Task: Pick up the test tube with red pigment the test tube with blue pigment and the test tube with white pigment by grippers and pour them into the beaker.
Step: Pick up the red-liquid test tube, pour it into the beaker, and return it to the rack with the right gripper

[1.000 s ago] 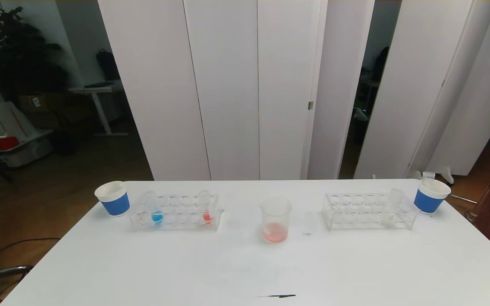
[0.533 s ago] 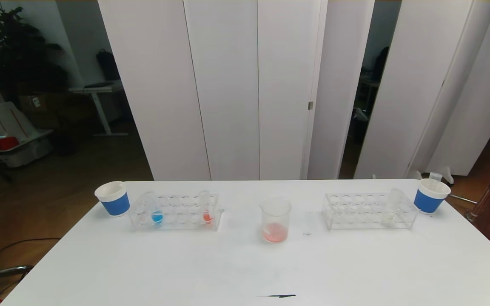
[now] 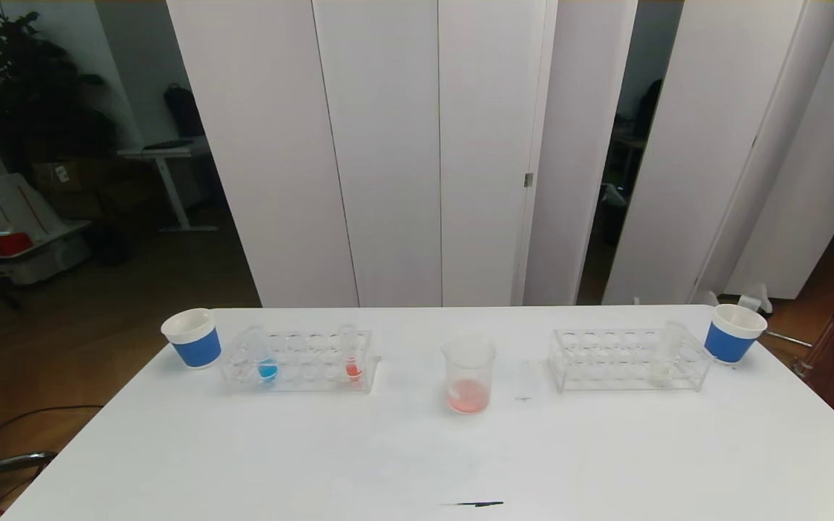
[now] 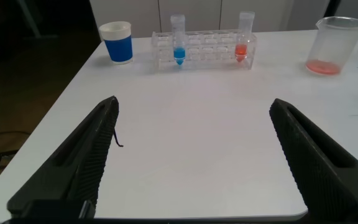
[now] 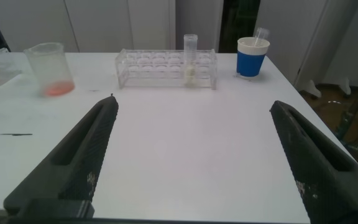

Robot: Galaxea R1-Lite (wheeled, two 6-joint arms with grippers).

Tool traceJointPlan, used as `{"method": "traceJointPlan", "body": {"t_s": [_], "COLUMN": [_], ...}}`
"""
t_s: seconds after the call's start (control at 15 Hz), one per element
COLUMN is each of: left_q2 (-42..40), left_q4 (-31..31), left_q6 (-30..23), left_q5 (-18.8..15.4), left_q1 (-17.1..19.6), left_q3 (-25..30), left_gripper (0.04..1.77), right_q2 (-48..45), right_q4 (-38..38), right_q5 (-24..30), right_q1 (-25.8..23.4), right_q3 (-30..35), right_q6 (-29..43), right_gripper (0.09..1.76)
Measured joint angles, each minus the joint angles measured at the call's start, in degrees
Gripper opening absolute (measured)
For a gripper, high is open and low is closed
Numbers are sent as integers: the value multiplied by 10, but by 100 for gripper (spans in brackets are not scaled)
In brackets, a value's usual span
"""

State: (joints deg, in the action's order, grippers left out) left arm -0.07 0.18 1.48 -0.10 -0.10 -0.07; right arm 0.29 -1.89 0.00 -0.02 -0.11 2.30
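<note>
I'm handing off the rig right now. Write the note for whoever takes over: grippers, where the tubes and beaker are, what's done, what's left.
Left gripper: open, empty, low over the near table, facing the left rack.
Right gripper: open, empty, facing the right rack.
Blue tube and a red tube stand in the left rack; white tube stands in the right rack.
Beaker, centre of the table, holds some reddish liquid.
Done: no tube looks poured.
Left: pour red, blue and white.

Blue-banded white cups (image 3: 192,338), pink-red liquid in beaker (image 3: 468,373).
</note>
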Motion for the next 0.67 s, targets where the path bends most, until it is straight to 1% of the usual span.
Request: {"method": "traceJointPlan", "body": {"t_s": [0.67], "left_q2": [0], "left_q4": [0], "left_q6": [0], "left_q5": [0], "left_q1": [0], "left_q3": [0], "left_gripper": [174], "right_q2": [-3], "right_q4": [9], "right_q5": [-3], "right_q1": [0], "right_q3": [1], "right_q6": [-4], "right_gripper": [175]}}
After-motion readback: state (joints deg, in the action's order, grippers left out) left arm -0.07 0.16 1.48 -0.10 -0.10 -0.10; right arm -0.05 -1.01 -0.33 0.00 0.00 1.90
